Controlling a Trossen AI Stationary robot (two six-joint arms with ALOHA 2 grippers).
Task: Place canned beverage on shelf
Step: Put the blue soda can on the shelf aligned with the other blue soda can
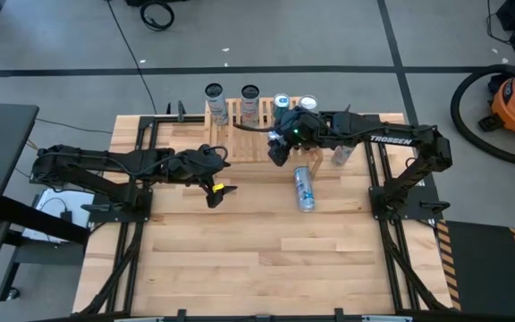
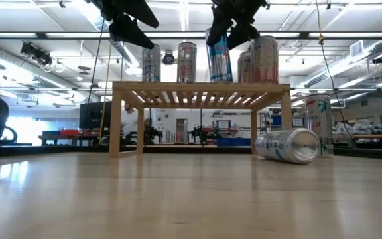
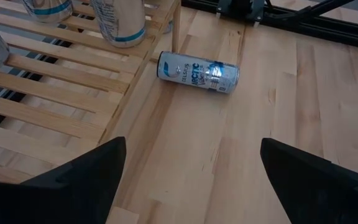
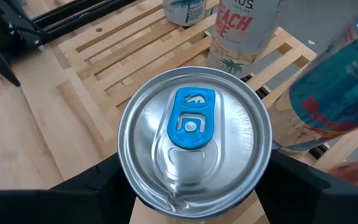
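The light wooden shelf (image 1: 240, 134) stands at the table's far side, with several cans upright on its slatted top (image 2: 201, 87). My right gripper (image 1: 280, 150) is shut on a blue canned beverage (image 2: 219, 56) at the shelf's near edge; its silver top with a blue tab (image 4: 194, 140) faces the wrist camera. My left gripper (image 1: 215, 192) hangs open left of it, above the table, with nothing between its fingers (image 3: 73, 180). Another can (image 1: 304, 188) lies on its side on the table in front of the shelf. My right gripper pinches the blue can between its two fingers (image 4: 98, 186), on opposite sides of the wall just under the top rim (image 4: 124, 163). The fingers slant down from the table's right side. The can is about upright at the shelf top; whether its base rests there I cannot tell.
A white can (image 2: 318, 123) stands on the table right of the shelf, behind the lying can (image 2: 287, 145). Two cans (image 1: 215, 92) stand on the shelf's left part, two (image 1: 308, 103) on its right. The table's near half is bare wood (image 1: 257, 259).
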